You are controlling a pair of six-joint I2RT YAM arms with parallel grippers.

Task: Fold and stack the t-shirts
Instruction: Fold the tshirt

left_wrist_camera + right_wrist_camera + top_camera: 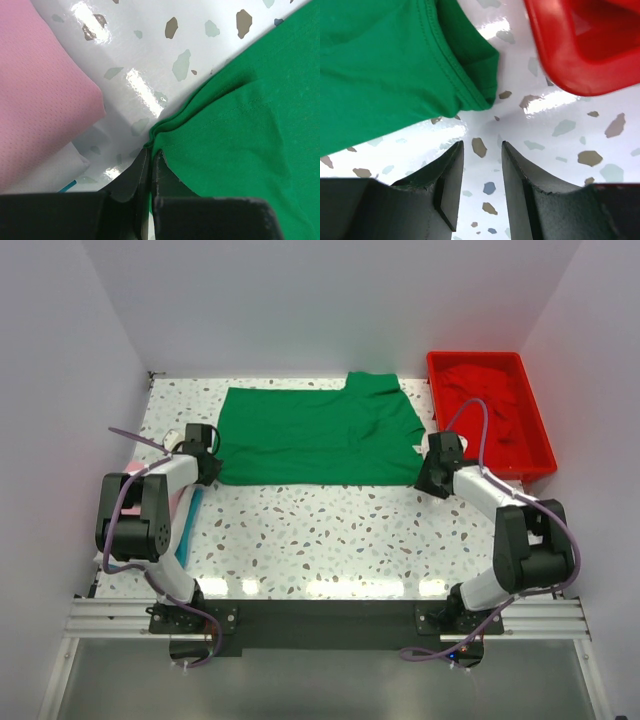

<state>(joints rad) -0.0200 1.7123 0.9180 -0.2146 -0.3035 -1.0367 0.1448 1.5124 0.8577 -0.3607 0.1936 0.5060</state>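
Observation:
The bright green t-shirt (pixel 320 435) lies flat, folded into a wide band, across the back middle of the table. My left gripper (pixel 208 462) sits at its near left corner. In the left wrist view the fingers (pixel 151 152) are pressed together on the green shirt's edge (pixel 235 130). My right gripper (pixel 432 472) is at the shirt's near right corner. In the right wrist view it (pixel 482 146) is open and empty over bare table, just short of the green sleeve hem (pixel 395 65). The pink shirt (pixel 40 90) lies left of the left gripper. The red shirt (pixel 485 400) lies in the tray.
The rigid red plastic tray (pixel 541 435) stands at the back right, its corner (pixel 580 45) close to the right gripper. A teal strip (pixel 190 525) and a white sheet (pixel 50 175) lie by the pink shirt under the left arm. White walls enclose the table.

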